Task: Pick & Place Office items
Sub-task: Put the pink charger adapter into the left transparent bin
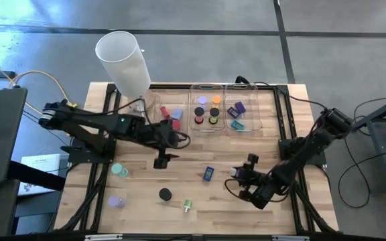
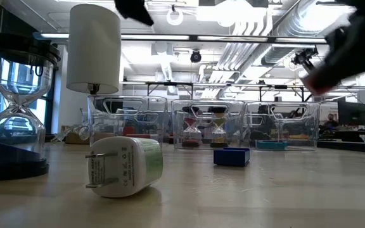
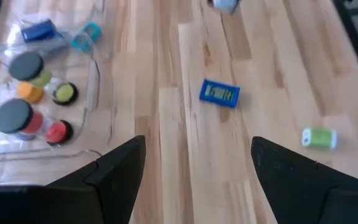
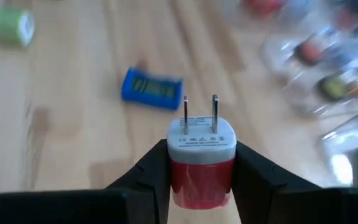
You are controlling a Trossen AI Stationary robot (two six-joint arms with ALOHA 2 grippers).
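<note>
My right gripper (image 1: 241, 175) is over the table's near right part, shut on a red charger plug (image 4: 201, 163) with a white face and two prongs. My left gripper (image 1: 161, 161) hangs open and empty over the table's middle, just near of the trays; its fingers (image 3: 120, 168) stand wide apart. Loose on the wood lie a blue piece (image 1: 208, 173), a green-and-white plug (image 1: 187, 205), a black disc (image 1: 165, 195), a teal cap (image 1: 119, 170) and a lavender cap (image 1: 116, 201). The green plug (image 2: 122, 166) lies on its side. My right gripper pinches the plug's red body (image 4: 180, 177) between its two fingers, one on each side. The white pronged face (image 4: 201, 134) points forward, away from the gripper. The plug is lifted clear of the table, as the low view (image 2: 315, 82) shows.
Three clear trays (image 1: 206, 127) stand in a row at the far edge, holding discs, caps and blocks. A big white cylinder (image 1: 122, 63) stands at the far left. An hourglass (image 2: 18, 107) shows at the left of the low view. Bare wood lies between the loose pieces.
</note>
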